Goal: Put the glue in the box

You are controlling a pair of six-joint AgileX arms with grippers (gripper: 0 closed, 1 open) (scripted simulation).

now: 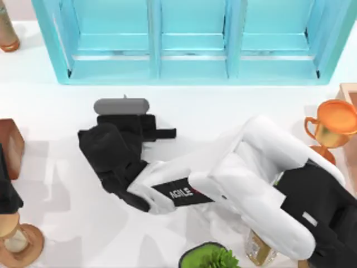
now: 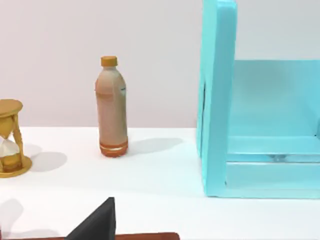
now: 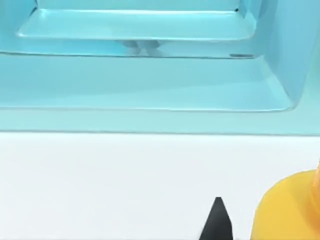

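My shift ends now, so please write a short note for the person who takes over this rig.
Right gripper: over the table in front of the box's left compartment, short of it.
Left gripper: parked at the table's left edge.
Glue: close by the right gripper, outside the box; whether it is gripped cannot be told.
Done: glue not yet in the box.
Left: carry the glue into a compartment and release it.

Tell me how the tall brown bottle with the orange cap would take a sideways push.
The tall brown orange-capped bottle stands upright on a narrow base, so it would likely tip. Round-bodied, it would probably roll afterwards.
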